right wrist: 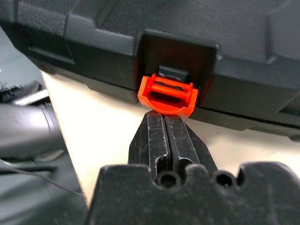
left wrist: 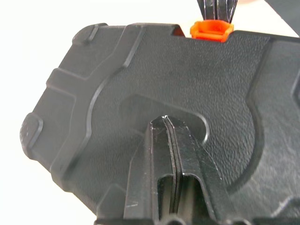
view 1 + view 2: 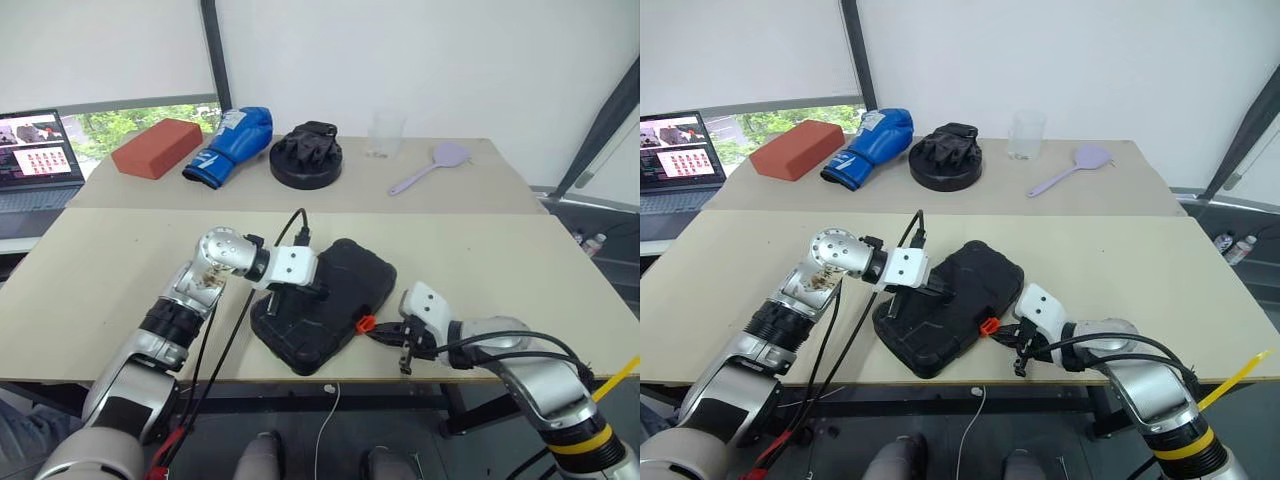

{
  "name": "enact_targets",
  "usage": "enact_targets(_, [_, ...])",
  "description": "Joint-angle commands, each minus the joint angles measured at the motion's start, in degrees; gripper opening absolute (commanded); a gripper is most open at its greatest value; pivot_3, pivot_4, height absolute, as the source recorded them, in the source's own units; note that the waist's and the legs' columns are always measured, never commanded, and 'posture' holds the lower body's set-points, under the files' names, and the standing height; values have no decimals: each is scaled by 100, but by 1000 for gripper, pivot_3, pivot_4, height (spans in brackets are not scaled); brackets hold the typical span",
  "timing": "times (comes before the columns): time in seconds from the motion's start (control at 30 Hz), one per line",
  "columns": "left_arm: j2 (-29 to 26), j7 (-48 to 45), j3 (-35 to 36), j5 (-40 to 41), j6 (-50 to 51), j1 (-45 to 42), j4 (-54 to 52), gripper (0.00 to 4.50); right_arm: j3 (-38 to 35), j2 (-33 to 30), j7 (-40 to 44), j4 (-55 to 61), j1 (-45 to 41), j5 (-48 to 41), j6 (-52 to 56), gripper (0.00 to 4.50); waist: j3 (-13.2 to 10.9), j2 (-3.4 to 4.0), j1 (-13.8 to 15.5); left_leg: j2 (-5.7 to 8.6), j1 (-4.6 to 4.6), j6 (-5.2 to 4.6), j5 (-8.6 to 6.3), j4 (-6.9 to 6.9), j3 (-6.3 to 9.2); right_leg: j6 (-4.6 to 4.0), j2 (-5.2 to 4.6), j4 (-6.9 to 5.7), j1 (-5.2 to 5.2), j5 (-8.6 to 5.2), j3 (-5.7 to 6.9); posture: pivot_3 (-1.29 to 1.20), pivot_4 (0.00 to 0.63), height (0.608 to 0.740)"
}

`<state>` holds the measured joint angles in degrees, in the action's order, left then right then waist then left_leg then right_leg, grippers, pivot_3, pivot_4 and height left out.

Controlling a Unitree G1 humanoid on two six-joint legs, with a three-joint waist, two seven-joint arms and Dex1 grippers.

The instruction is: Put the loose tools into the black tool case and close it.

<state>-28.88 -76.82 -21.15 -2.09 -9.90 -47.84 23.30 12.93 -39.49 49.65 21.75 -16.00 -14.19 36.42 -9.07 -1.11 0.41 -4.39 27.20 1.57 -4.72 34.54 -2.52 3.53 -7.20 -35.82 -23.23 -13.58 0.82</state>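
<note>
The black tool case [image 3: 345,275] lies closed near the table's front edge, its textured shell up. My left gripper [image 3: 322,291] is shut, and its fingertips [image 2: 165,123] rest on the middle of the lid. My right gripper [image 1: 165,117] is shut too, with its tips touching the underside of the orange latch [image 1: 167,94] on the case's front rim. The latch [image 3: 366,324] still sticks out from the shell. The loose tools are out of view.
Along the back of the table stand a red brick [image 3: 157,148], a blue boxing glove [image 3: 230,145], a round black disc with gloves [image 3: 306,157], a clear cup [image 3: 386,134] and a purple spatula [image 3: 432,166]. A laptop [image 3: 35,160] sits at the far left.
</note>
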Motion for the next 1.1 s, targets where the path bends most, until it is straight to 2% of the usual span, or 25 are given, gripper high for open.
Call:
enact_targets(0.03, [29, -233, -605, -474, 26, 356, 347, 68, -165, 96, 71, 171, -599, -61, -337, 0, 0, 0, -13, 0, 0, 0, 0, -2, 0, 0, 0, 0, 0, 0, 0, 0, 150, 735])
enact_targets(0.6, [24, -155, -520, -437, 122, 437, 365, 68, -16, 174, 265, 74, -861, 138, -406, 0, 17, 2, -58, -3, -19, 0, 0, -21, -10, -6, 0, 1, -1, -3, -1, 0, 150, 735])
enact_targets(0.7, [-76, -185, -244, -111, 642, 558, 104, 68, -270, 55, 326, 206, -661, -54, -231, 0, 22, 1, -75, -4, -26, 1, 0, -27, -13, -7, 0, 2, 0, -4, -2, 0, 150, 735])
enact_targets(0.8, [-292, -184, 293, 436, 1523, 728, -321, 714, -895, -165, 520, 443, -358, -609, 155, 763, 23, 4, -80, -5, -24, 1, -1, -31, -18, -8, -2, 2, -3, -5, -6, 0, 150, 735])
enact_targets(0.87, [-579, -210, 707, 869, 2195, 903, -724, 1427, -1450, -340, 709, 546, -200, -1146, 425, 1453, 21, 1, -85, -6, -24, 1, -1, -36, -18, -17, -1, 1, 0, -14, -5, 0, 150, 735])
enact_targets(0.97, [-1352, -394, 1487, 1702, 3296, 1318, -1554, 2367, -2395, -773, 1101, 449, -148, -2014, 895, 2382, 19, 0, -129, -6, -13, -2, 1, -61, -20, -29, -1, -2, -2, -22, -10, 0, 150, 735])
enact_targets(1.0, [-1805, -556, 1919, 2151, 3874, 1544, -1945, 2797, -2754, -1079, 1443, 255, -170, -2328, 1052, 2812, 15, 0, -139, -5, -13, -3, 2, -68, -21, -35, 1, -6, -6, -26, -11, 0, 150, 735])
enact_targets(1.1, [-2769, -841, 2785, 3017, 4957, 2076, -2704, 3790, -3324, -1786, 2211, -223, -213, -2875, 1267, 3786, -29, -13, -134, -15, -8, -4, 2, -77, -19, -47, 10, -21, -25, -47, -7, 0, 150, 735])
